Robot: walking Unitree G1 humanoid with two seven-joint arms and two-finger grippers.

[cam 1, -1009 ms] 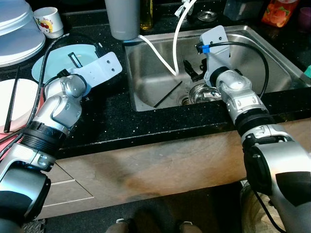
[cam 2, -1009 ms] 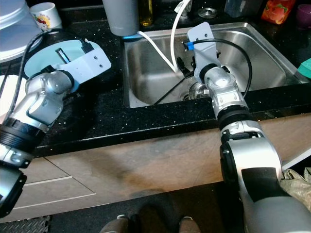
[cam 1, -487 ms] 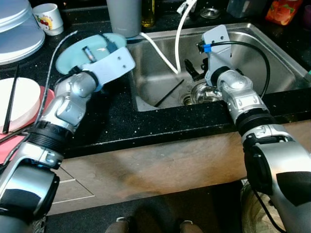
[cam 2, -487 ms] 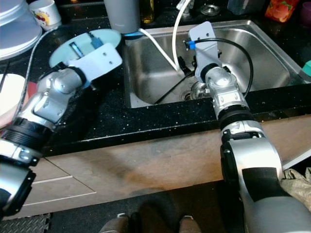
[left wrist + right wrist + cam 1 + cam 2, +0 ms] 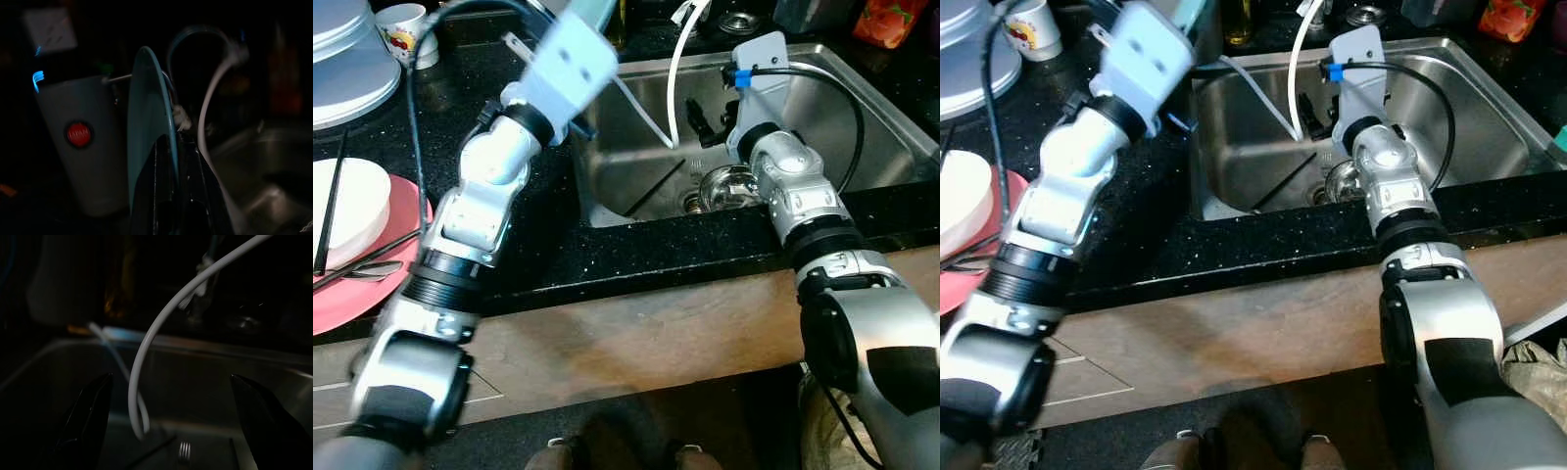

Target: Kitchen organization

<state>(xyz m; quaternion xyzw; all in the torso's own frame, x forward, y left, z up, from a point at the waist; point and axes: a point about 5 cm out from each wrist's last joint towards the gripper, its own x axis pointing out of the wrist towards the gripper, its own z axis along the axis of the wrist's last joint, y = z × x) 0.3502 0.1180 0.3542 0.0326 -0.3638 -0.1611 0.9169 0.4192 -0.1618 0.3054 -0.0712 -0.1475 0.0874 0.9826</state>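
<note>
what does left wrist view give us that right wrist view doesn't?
Left wrist: the left gripper shut on the rim of a light blue plate held edge-on, and a grey tumbler with a red round label beside it.

Right wrist: the right gripper open over the steel sink, with a fork and a thin black stick on the bottom.

Both: the white hose, in very dark frames.

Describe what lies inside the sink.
In the sink: a white hose hanging in, a black chopstick near the drain, a metal bowl and a fork. The right tool hovers above; its arm hides part of the floor.
</note>
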